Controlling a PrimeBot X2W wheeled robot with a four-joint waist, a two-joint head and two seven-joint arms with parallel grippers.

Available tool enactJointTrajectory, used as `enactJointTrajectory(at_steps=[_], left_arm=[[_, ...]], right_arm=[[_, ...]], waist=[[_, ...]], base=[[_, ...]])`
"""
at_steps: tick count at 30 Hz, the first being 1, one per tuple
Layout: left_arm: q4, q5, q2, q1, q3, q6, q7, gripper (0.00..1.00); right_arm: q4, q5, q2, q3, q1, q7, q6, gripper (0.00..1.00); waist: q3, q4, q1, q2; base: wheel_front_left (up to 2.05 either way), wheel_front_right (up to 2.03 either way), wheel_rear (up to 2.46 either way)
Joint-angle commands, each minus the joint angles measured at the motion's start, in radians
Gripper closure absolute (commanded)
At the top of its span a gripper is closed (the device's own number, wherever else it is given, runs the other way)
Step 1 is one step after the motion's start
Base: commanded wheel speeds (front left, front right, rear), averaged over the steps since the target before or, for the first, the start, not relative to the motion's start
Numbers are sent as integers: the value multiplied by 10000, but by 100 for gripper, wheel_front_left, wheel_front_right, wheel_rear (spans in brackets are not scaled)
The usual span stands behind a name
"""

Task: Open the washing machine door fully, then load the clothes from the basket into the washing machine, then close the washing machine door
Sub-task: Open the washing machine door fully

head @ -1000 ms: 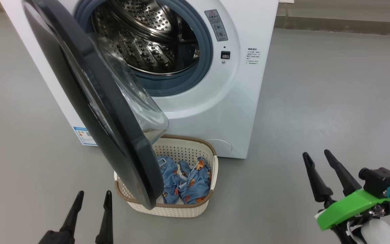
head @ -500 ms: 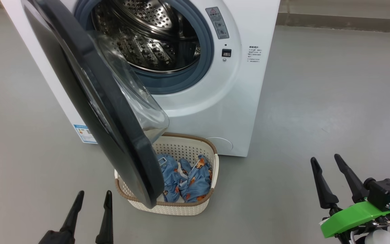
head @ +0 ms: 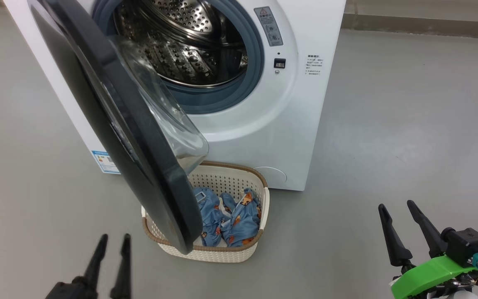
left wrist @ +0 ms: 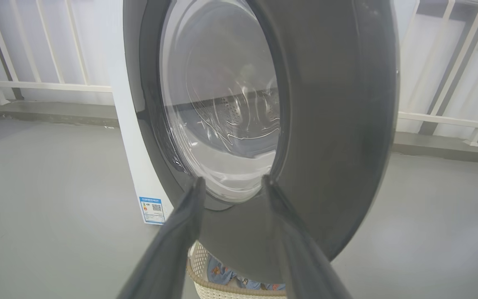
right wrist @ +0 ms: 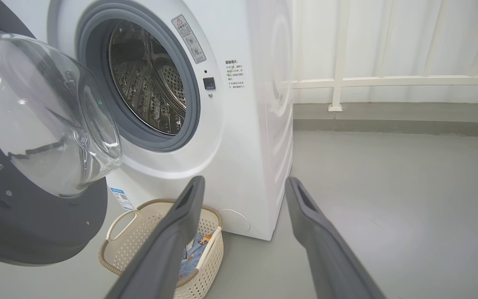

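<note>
Clothes, two small light-blue fabric garments printed with orange-brown figures, are seen crumpled together inside the small cream-white perforated plastic basket with a brown rim. The basket is set on the grey floor just in front of the big white boxy front-loading washing machine. The large round glossy black door, with its bulging clear glass window, is swung out toward the robot's left, and the perforated steel drum is exposed within the grey rubber gasket. In the head view the basket's left part is hidden behind the door's lower edge. The left gripper is held low beside the door, its two dark fingers spread with nothing between them. The right gripper is held well to the right of the basket, likewise spread and empty.
</note>
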Motion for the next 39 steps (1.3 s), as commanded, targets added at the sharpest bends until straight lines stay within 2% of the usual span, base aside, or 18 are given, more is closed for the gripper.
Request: enactJointTrajectory(at_steps=[1, 6, 11, 15, 19, 20, 24, 31, 39], left_arm=[[-245, -109, 87, -431, 342, -10, -65, 100], [-930, -452, 87, -651, 550, 189, -65, 100], [-2418, -734, 87, -911, 567, 550, -65, 100], [-3775, -665, 87, -1171, 116, 711, -65, 100], [-4605, -647, 87, -1378, -863, 705, -65, 100], [-4605, -647, 87, -1378, -863, 705, -65, 100], [-4521, -761, 87, -1605, -2039, 673, -65, 100], [-3178, -1286, 87, -2099, -3442, 702, -65, 100], [-1542, -1850, 87, -2457, -4007, 877, -65, 100]], right_arm=[[-198, -103, -110, 176, -112, -124, 46, 0], [-275, -172, -86, 170, -122, -124, 46, 0], [-354, -211, -103, 180, -126, -124, 46, 0], [-428, -226, -116, 175, -150, -124, 46, 0], [-492, -237, -128, 162, -209, -124, 46, 0], [-492, -237, -128, 162, -209, -124, 46, 0], [-553, -266, -121, 164, -272, -124, 46, 0], [-605, -307, -143, 204, -384, -124, 46, 0], [-595, -319, -160, 227, -454, -124, 46, 0]], waist=[[2, 2, 0, -1], [-12, 25, 0, -1], [-10, 57, 0, -1], [35, 78, 0, -1], [100, 60, 0, -1], [100, 60, 0, -1], [197, 17, 0, -1], [366, -119, 0, -1], [433, -227, 0, -1]], base=[[0, 0, 0], [0, 0, 0], [0, 0, 0], [0, 0, 0], [0, 0, 0], [0, 0, 0], [0, 0, 0], [0, 0, 0], [0, 0, 0]])
